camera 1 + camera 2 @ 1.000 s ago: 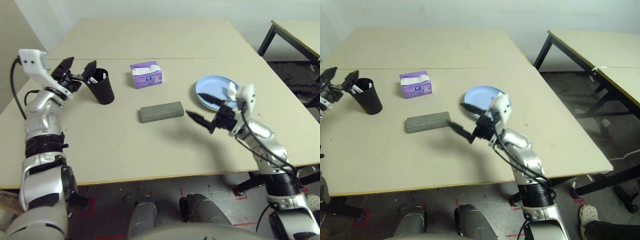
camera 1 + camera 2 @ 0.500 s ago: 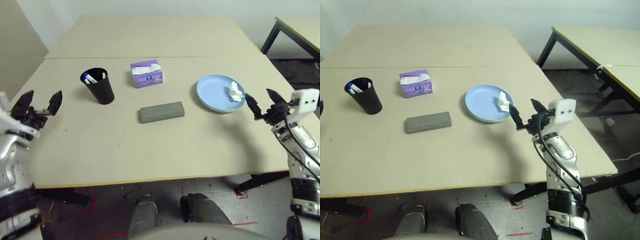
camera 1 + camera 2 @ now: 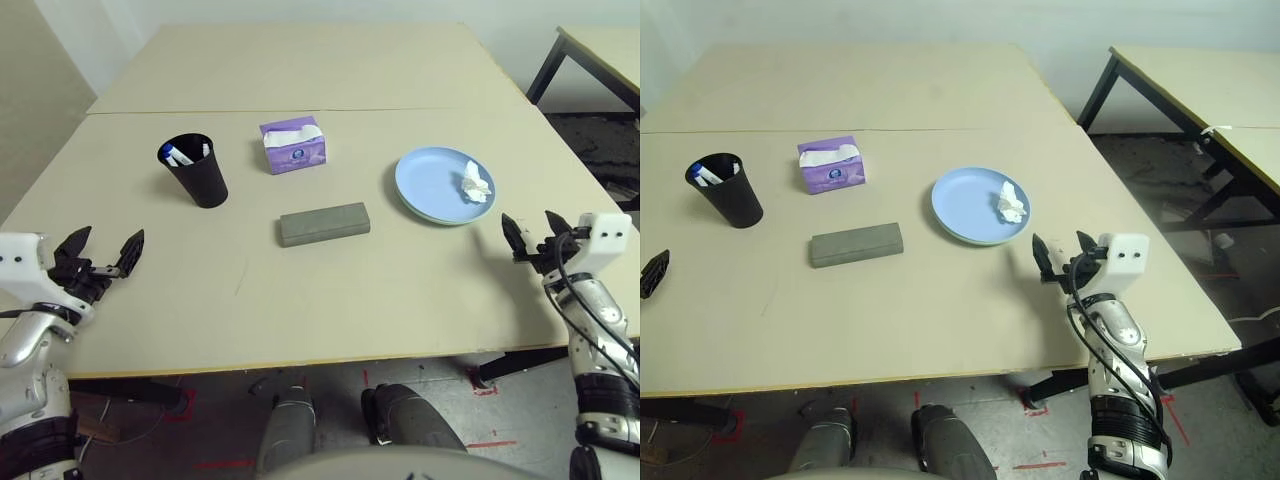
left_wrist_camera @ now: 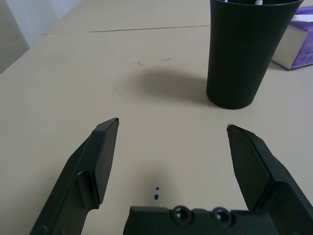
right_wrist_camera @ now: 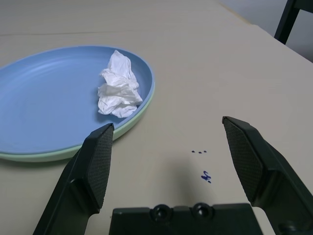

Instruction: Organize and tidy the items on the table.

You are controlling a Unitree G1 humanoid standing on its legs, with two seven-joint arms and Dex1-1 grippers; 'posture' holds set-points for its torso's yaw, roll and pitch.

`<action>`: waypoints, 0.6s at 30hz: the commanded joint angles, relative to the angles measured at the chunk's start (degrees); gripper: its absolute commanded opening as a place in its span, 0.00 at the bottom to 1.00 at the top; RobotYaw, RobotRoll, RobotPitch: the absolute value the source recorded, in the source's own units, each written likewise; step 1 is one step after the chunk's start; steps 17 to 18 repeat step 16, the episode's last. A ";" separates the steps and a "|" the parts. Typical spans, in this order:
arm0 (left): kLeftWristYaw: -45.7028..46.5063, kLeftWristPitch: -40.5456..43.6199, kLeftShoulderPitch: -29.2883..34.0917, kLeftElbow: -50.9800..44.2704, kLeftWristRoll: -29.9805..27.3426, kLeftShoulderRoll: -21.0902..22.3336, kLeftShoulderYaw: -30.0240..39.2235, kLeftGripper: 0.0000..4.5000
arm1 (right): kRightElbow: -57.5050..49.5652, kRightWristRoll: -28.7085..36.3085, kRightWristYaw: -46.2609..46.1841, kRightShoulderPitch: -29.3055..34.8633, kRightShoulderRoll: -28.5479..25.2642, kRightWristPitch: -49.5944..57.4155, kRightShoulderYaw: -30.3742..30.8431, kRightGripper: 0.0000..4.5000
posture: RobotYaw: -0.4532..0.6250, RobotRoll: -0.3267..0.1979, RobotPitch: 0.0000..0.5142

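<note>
- left eye view: worktop [image 3: 300,300] looks mostly sorted. black cup [image 3: 195,170] at the robot's left w/ markers [image 3: 176,156] standing inside, caps up. purple tissue box [image 3: 293,146] mid-back, just short of the seam. grey glasses case [image 3: 324,223] lies flat in the centre, lid shut; sunglasses prob inside, can't tell. plates [image 3: 443,185] at the right, crumpled tissue [image 3: 474,184] on top near the right rim. left pincer [image 3: 104,254] low over the near-left edge, fingers spread, nothing in it. right pincer [image 3: 534,234] near the right edge, just short of the plates, also spread and empty.
- right eye view: same layout. right pincer points level toward the plates, apart from them. a 2nd table w/ black legs stands off to the right, not part of the job.
- left wrist view: both fingers wide apart, bare worktop between them. cup stands upright ahead, well apart from the tips; a corner of the tissue box beside it.
- right wrist view: fingers wide, nothing between. blue plate sits stacked on a pale-green one, so both take one spot. tissue rests inside the blue plate, prob parked there as rubbish.
- judgement: both arms sit out to the sides w/ open hands, which reads as a rest pose; task looks near done or done. only the tissue might need binning.
</note>
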 commanded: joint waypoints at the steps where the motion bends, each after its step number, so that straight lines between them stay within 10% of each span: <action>1: 1.40 2.23 0.14 -3.22 0.00 0.81 0.32 1.00 | -0.30 -0.63 -1.03 0.22 0.84 -0.43 0.40 1.00 | 0.41 0.62 0.25; 18: 5.11 11.44 -0.66 -15.16 -0.93 1.60 -0.60 1.00 | -7.08 -1.39 -4.61 1.04 3.59 1.63 2.00 1.00 | 0.40 0.62 0.27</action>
